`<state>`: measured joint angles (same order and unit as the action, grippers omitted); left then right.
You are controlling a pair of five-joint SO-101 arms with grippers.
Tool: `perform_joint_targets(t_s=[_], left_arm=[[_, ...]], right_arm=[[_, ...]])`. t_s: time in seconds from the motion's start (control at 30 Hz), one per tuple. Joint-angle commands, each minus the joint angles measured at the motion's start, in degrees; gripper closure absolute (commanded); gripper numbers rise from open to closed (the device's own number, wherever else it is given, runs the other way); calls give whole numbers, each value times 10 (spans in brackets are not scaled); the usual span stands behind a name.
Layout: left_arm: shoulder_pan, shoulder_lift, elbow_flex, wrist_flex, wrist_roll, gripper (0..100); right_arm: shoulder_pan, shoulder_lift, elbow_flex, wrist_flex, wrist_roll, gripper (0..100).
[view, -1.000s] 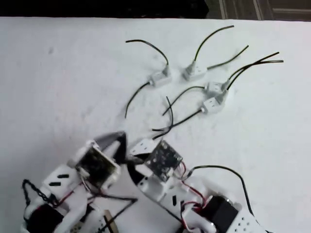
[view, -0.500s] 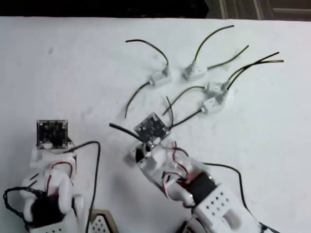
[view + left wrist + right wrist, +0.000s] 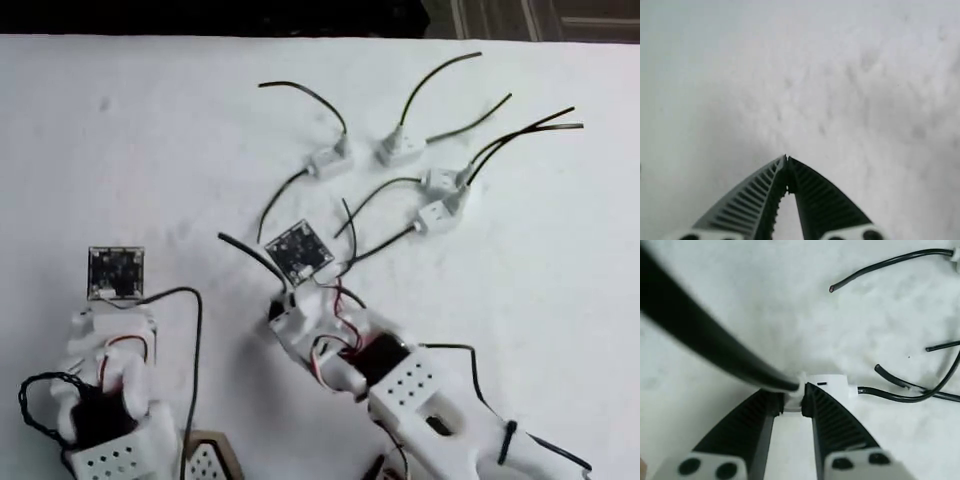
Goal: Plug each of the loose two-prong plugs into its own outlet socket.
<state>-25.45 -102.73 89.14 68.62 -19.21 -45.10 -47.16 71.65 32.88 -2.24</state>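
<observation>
Right now, pinched in the right tool: a small white two-prong plug, with black ribbed fingers drawn almost together on it and a thick black cord trailing away from the grip. Touching that plug, just past the fingertips: a white rectangular socket block with a thin black cord leaving its other end. Long axis of block and cord crosswise to the line of the fingers, so expect any seating push to run sideways along that axis, not forward. Cannot tell fully seated from merely butted.

Clearly nearer to the pair, the right arm, stretched to mid-table in the high view. Well apart at the near left, the left arm, with the left tool closed tip to tip on nothing, above bare surface.

Farther across, away from both tools: four white connector blocks, each with thin black cords off both ends, hence judged already mated. Probably the last pair, then, in the right tool.

Underneath, a white, faintly mottled, matte table, with little to snag a cord except the other cords, one loose end lying near the right wrist. Beyond the far edge, a dark band and a paler striped patch at the far right corner.
</observation>
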Motion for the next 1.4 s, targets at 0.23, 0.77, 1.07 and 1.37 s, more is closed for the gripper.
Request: perform_joint_targets(t_s=[0.23,0.77,1.07,1.37], left_arm=[[1,1,6,-1,-5,977],[1,1,9,-1,-5,977],[1,1,9,-1,-5,977],[2,1,9,-1,-5,977]], right_arm=[[4,61,-4,-50,-7,981],[-39,59,27,-44,-3,981],[-36,63,47,-44,55,981],[-33,119,47,-37,113,981]])
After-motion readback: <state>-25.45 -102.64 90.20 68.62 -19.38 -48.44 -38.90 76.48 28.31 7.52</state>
